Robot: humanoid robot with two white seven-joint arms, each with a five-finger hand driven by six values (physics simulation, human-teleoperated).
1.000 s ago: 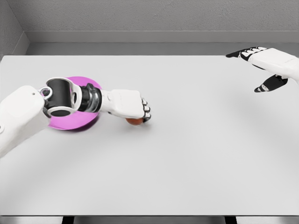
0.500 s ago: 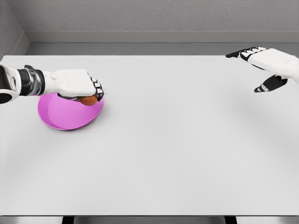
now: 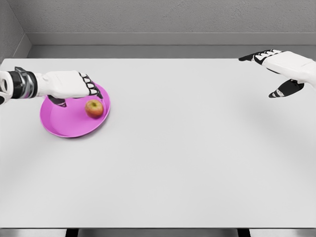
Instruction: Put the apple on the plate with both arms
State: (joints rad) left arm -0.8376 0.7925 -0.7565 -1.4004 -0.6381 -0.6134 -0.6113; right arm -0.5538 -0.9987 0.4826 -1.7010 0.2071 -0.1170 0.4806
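apple (image 3: 94, 108): sitting on my pink plate, right-hand part of it, near the rim; upright, red-yellow skin, nothing gripping it.
plate (image 3: 61, 123): magenta, round, flat on the bench at the left side, not far from the left edge.
left hand (image 3: 74, 85): comes in from the left edge, hovers over the plate's back-left part, just above and left of the apple; fingers loosened and spread, dark tips pointing toward the fruit, holding nothing (a small gap shows between fingertips and apple, I read it as not touching).
left forearm (image 3: 19, 83): white shell with a dark and metal wrist ring, lying level along the left edge above the bench.
right hand (image 3: 279, 66): far right, raised over the back-right corner of the bench, well apart from the plate; fingers stretched out and apart, thumb hanging lower, empty.
bench (image 3: 197, 158): pale grey top, fills most of the view, carries only the plate with the apple.
wall (image 3: 158, 19): grey, rough-textured, behind the bench's far edge.
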